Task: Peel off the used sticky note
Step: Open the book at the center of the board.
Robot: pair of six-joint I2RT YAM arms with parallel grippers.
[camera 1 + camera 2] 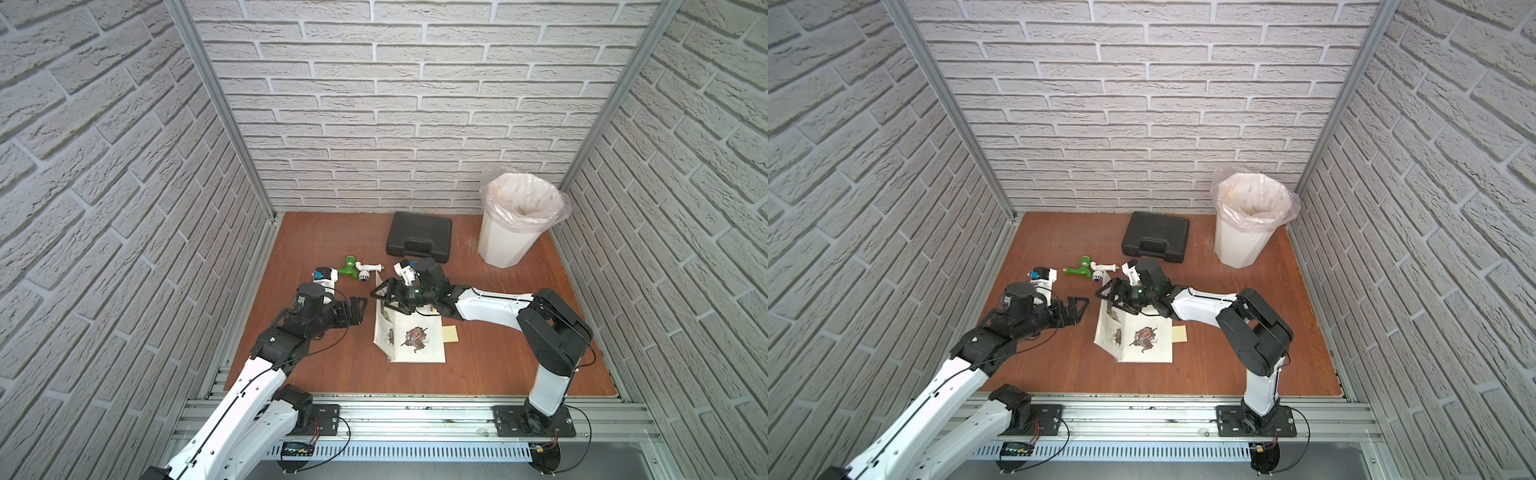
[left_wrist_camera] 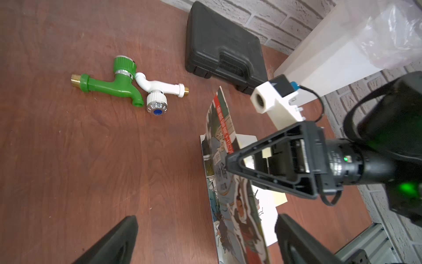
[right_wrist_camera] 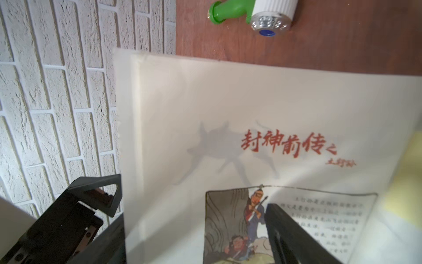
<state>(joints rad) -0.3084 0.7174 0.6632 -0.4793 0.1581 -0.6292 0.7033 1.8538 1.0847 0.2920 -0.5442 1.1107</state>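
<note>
Pale yellow sticky note (image 1: 451,333) poking out past the right edge of the open picture book (image 1: 415,343) on the table (image 1: 324,249), apparently stuck to a page. Right gripper (image 1: 384,300) spread wide, straddling the raised cover (image 2: 219,128) at the book's far end, not clamped. Left gripper (image 1: 360,311) wide and empty, hovering just left of the book. Best to pin the book flat, pinch only the note's free edge, then peel low and slowly to spare the page.
</note>
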